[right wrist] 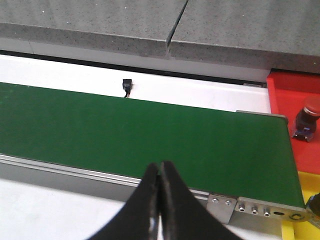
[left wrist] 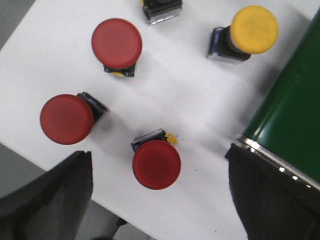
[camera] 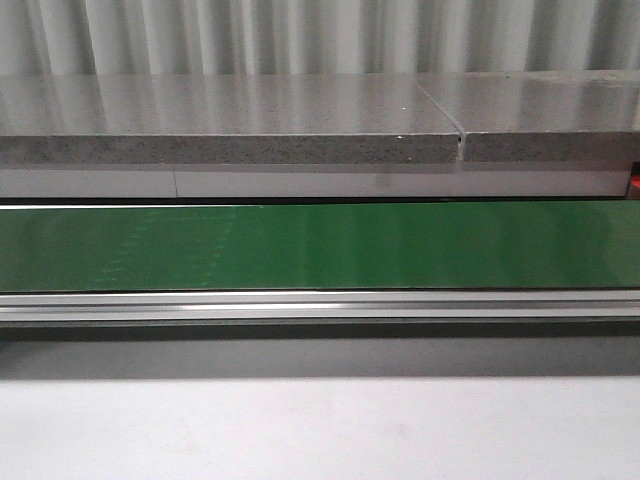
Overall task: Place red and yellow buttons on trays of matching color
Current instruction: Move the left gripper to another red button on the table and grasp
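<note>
In the left wrist view three red buttons lie on a white surface: one between my open left fingers, one to its side, one farther off. A yellow button lies near the green belt. My left gripper is open and empty, hovering above the nearest red button. In the right wrist view my right gripper is shut and empty over the belt's near rail. A red tray holds one red button; a yellow tray sits beside it. Neither gripper shows in the front view.
The front view shows the green conveyor belt, its metal rail, a grey stone ledge behind and a white table in front. Another button's base shows at the left wrist view's edge. A small black connector lies beyond the belt.
</note>
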Robot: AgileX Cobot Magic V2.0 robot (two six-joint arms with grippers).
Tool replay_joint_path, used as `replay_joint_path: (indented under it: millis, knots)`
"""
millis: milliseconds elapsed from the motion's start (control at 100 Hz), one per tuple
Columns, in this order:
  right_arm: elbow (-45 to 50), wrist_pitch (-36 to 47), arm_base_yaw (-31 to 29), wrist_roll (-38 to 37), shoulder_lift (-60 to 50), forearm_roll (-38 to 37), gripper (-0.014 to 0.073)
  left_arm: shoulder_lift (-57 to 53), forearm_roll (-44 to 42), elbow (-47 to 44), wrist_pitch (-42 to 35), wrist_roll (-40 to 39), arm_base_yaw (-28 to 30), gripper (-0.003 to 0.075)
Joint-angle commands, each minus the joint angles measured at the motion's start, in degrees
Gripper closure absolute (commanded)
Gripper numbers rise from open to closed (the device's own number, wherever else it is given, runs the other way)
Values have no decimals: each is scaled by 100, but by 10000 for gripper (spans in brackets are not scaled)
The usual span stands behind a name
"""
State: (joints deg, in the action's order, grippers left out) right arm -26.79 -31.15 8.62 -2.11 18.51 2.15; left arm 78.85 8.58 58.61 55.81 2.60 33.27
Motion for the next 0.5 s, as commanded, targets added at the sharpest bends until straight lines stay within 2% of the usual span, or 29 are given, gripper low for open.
replay_joint_path:
  millis: [0,140,490]
  knots:
    - [-136,419,-10,54,35,-68,660,219,57,482,86,80,107,176]
    - [-136,419,-10,54,35,-68,660,821,5,1054,431,591,142,176]
    - [-136,419,-10,54,35,-68,660,2077,-155,2319,1204,798,142,176]
